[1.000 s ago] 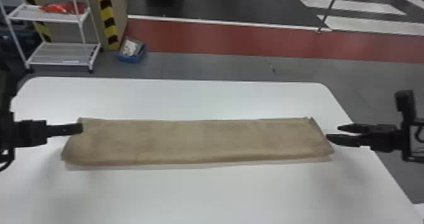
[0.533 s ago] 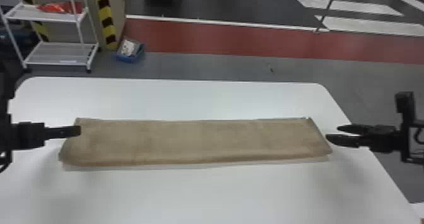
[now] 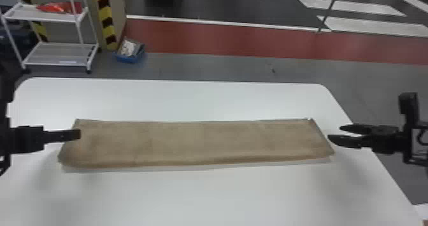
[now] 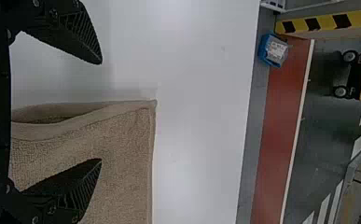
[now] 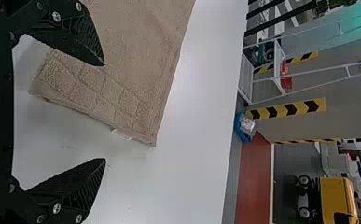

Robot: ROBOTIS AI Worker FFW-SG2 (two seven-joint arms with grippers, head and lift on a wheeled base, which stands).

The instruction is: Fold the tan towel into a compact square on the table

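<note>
Fingers (image 4: 84, 182) spread wide with nothing between them, the left gripper (image 3: 78, 134) is at the left end of the tan towel (image 3: 203, 142). Its own wrist view shows one finger over the towel and the other past the towel's end, above the table (image 3: 203, 196); I cannot tell whether it touches the cloth. The right gripper (image 3: 334, 131), also open and empty, is by the towel's right end, one finger overlapping the cloth in its wrist view and the other out beside it.

Between the two grippers the towel lies flat on the table as a long, narrow folded strip. Its near edge is a soft, rounded fold; at the left end the layers part in a curved gap. The cloth is nubby and looped, with a gridded band (image 5: 99, 95) at the right end and a small white tag (image 5: 121, 134) along that end's edge.

Smooth white tabletop surrounds the towel. Beyond it, past the table's far side, are a blue bin (image 3: 129, 59), a white metal rack (image 3: 52, 17) and a red floor strip (image 3: 223, 42).
</note>
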